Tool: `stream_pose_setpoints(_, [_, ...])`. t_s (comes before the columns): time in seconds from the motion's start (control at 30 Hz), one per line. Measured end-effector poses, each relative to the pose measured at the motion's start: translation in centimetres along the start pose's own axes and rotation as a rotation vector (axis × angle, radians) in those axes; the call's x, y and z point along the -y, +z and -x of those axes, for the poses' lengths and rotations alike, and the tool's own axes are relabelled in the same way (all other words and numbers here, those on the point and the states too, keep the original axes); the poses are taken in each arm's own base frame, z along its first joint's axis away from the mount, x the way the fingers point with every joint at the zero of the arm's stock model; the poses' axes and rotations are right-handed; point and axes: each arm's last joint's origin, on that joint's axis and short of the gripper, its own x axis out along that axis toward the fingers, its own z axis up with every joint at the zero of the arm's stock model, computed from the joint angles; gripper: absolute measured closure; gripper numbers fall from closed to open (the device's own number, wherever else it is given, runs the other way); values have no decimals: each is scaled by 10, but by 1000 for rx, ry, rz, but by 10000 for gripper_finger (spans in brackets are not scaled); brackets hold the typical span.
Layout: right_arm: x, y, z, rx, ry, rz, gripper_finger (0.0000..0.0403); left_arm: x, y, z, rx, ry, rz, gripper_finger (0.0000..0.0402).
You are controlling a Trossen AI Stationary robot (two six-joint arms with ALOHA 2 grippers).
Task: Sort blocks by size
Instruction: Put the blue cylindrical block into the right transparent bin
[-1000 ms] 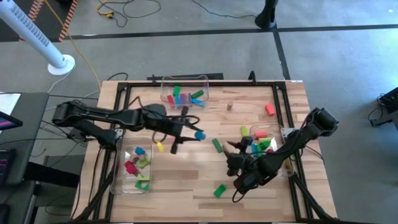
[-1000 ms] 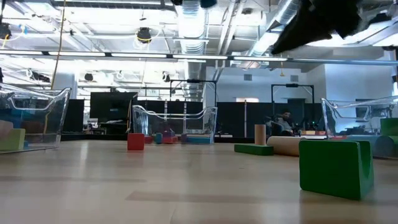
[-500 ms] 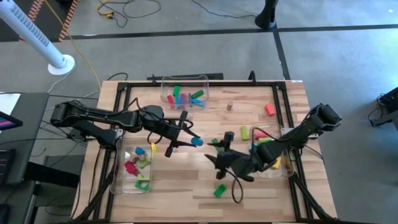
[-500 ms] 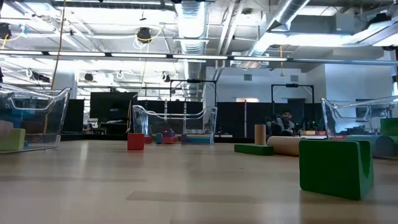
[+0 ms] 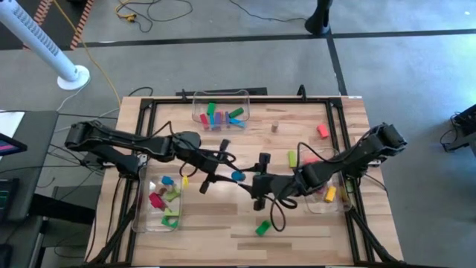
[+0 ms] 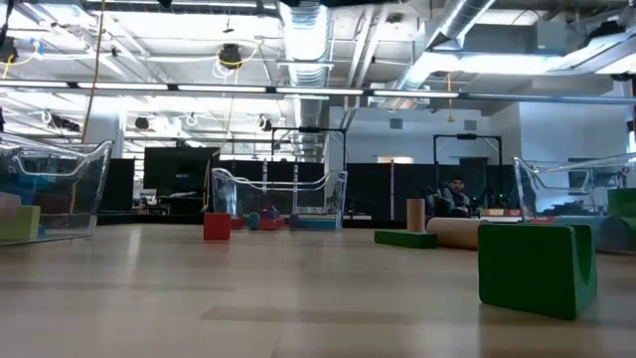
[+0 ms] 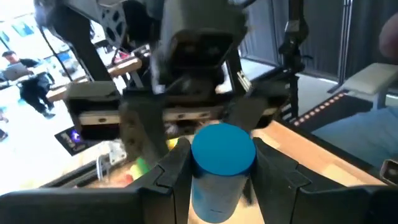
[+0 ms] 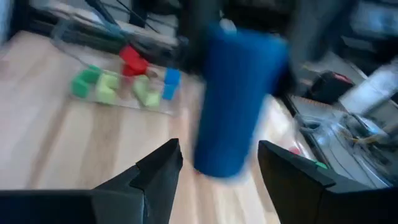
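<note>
**Handover at mid-table, sorting partly done**

Jaws of the left gripper (image 5: 223, 167) are clamping a blue cylinder (image 7: 221, 160), holding it up over the middle of the table, while the right gripper (image 5: 259, 181) is facing it with fingers spread wide and nothing between them yet. In the right wrist view the cylinder (image 8: 239, 99) is standing just ahead of those open fingers, so by my reading a pass from left to right is being set up.

Going near to far: a green arch block (image 5: 262, 227) is lying loose near the front edge. The left bin (image 5: 141, 216) is holding red, green, blue and yellow blocks, and the right bin (image 5: 316, 205) is holding at least a yellow one, some of its other contents being hidden by the arm. Farther back, a green bar (image 5: 292, 158), a red block (image 5: 322, 131) and a small tan piece (image 5: 274, 126) are waiting loose on the wood. The far bin (image 5: 220, 97) is carrying a mixed handful. So a good share is sorted, and several pieces are left.

Pale wooden planks are forming the table (image 5: 245, 141), framed by black rails. Beyond it, grey floor, cables and a white post (image 5: 44, 45) are showing; the low view is looking into an open workshop with ceiling ducts and a person seated far off.
</note>
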Motion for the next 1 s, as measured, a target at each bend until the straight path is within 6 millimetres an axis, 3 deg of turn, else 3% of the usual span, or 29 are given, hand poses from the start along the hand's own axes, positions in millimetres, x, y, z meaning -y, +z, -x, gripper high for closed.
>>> stream_pose_setpoints(0.37, [-1,1,-1,17,25,-8,161,0,-11,-15,14,-1,-21,274])
stream_pose_setpoints(0.77, [0,0,-2,8,20,-14,245,2,-11,-16,12,-3,-33,273])
stream_pose_setpoints(1.0, [2,-3,-3,-22,18,-15,231,2,-12,-16,4,-5,-24,273])
